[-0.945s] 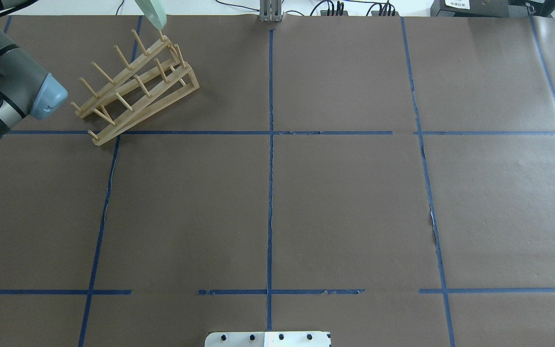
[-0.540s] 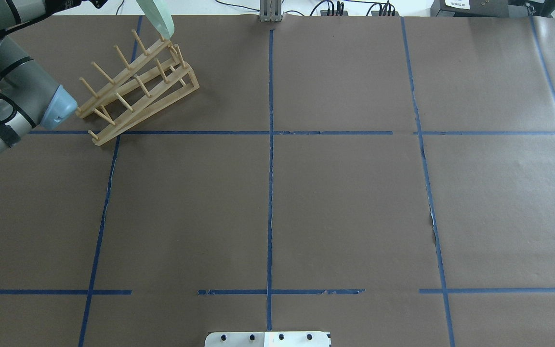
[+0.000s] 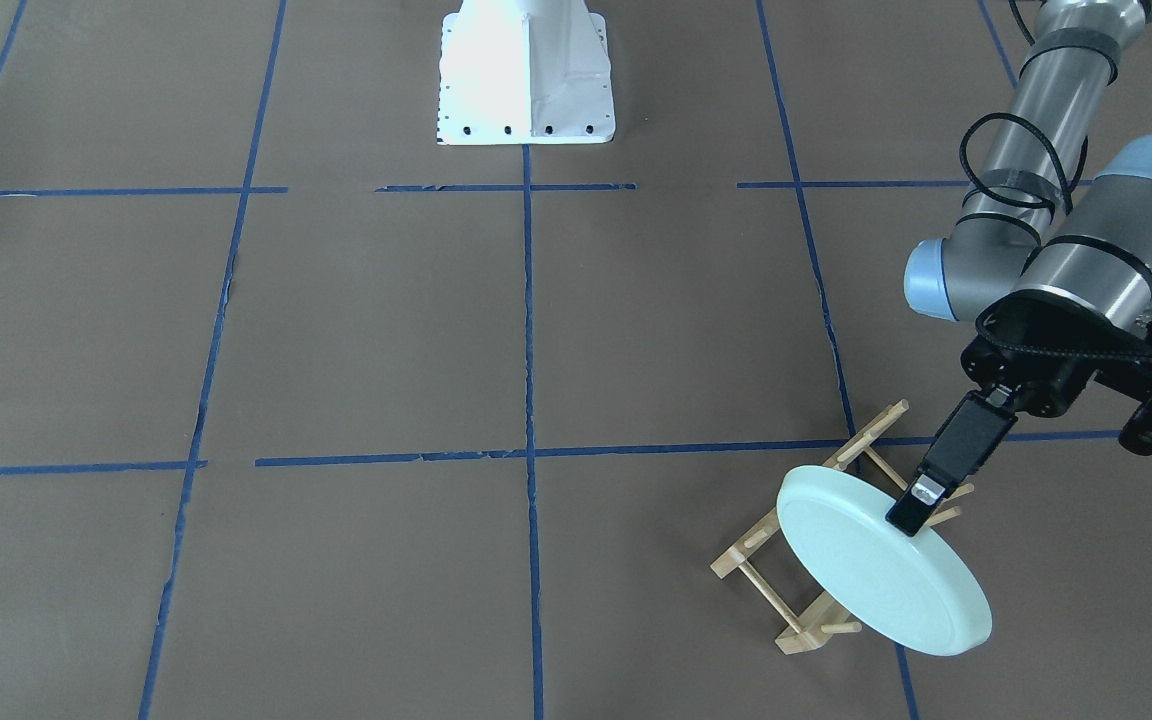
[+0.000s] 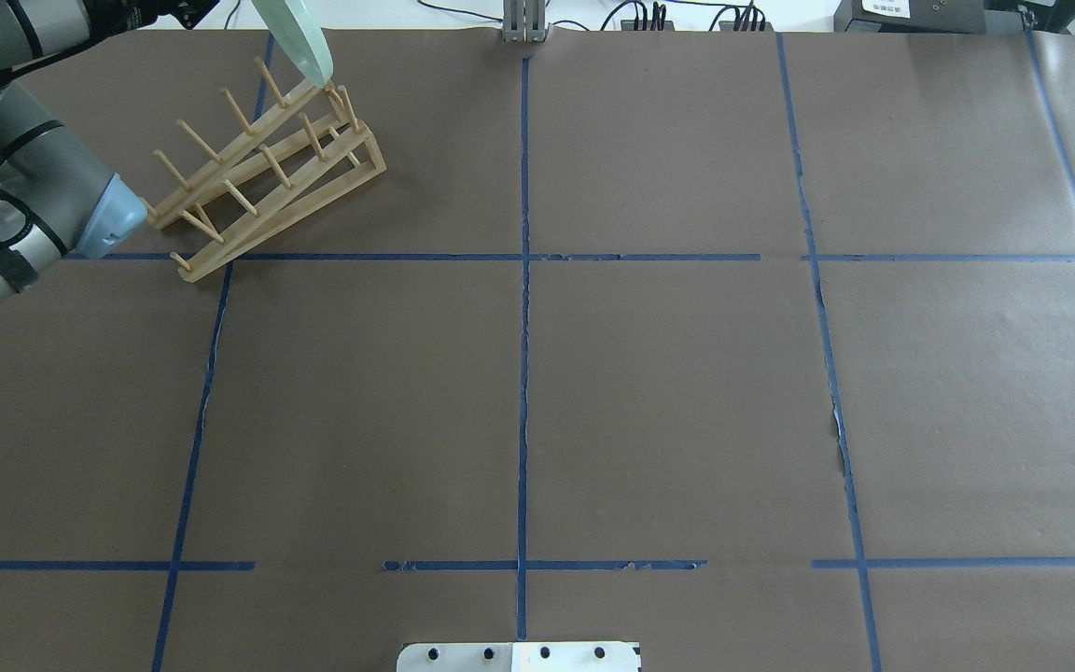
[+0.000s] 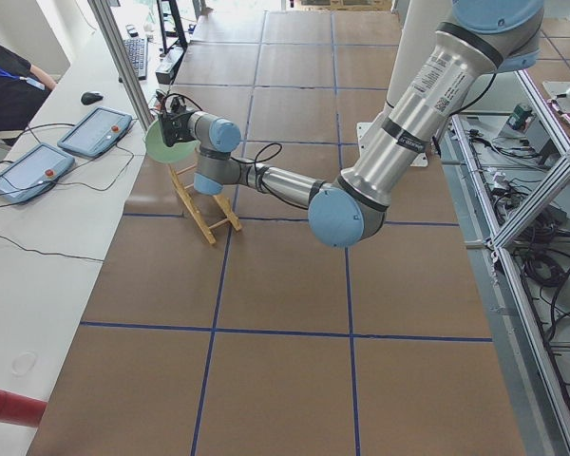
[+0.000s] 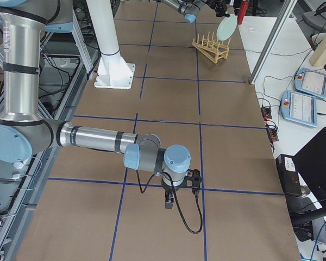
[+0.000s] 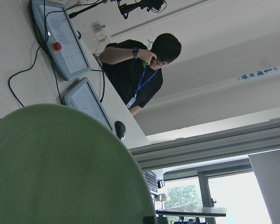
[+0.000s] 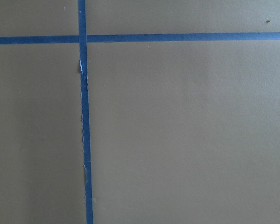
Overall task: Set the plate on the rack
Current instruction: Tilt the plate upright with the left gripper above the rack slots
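Bench (image 3: 386, 330): brown paper cover, blue tape grid.
Rack (image 3: 872, 434): light wood, standing on the bench at the robot's far left.
Plate (image 3: 876, 570): pale green, on edge and tilted, over the rack's far end; contact with the pegs cannot be told.
Left pincer (image 3: 911, 515): clamped on the plate's upper rim.
Right pincer (image 6: 169, 204): low over the bench, well apart from the rack; open or closed cannot be told.
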Tool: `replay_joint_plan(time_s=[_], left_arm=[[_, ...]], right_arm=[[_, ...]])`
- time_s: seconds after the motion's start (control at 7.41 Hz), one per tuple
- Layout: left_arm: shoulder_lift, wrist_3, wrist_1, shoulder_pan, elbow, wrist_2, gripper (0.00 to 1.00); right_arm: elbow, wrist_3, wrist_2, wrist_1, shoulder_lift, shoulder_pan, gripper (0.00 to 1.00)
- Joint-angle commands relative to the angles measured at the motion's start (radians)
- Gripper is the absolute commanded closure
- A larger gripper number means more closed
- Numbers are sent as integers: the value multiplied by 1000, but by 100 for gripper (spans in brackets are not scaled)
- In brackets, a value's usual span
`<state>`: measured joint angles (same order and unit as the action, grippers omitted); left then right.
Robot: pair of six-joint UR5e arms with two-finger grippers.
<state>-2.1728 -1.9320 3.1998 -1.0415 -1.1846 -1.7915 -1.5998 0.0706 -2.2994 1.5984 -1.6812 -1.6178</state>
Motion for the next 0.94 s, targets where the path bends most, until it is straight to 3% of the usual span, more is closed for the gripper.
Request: replay_joint_plan(time_s=[0.0,0.81], left_arm=[[1,2,0,8,11,0,100],[4,2,0,40,37,4,100]], right_arm=[[0,0,0,0,0,1,0],[1,0,0,0,0,1,0]])
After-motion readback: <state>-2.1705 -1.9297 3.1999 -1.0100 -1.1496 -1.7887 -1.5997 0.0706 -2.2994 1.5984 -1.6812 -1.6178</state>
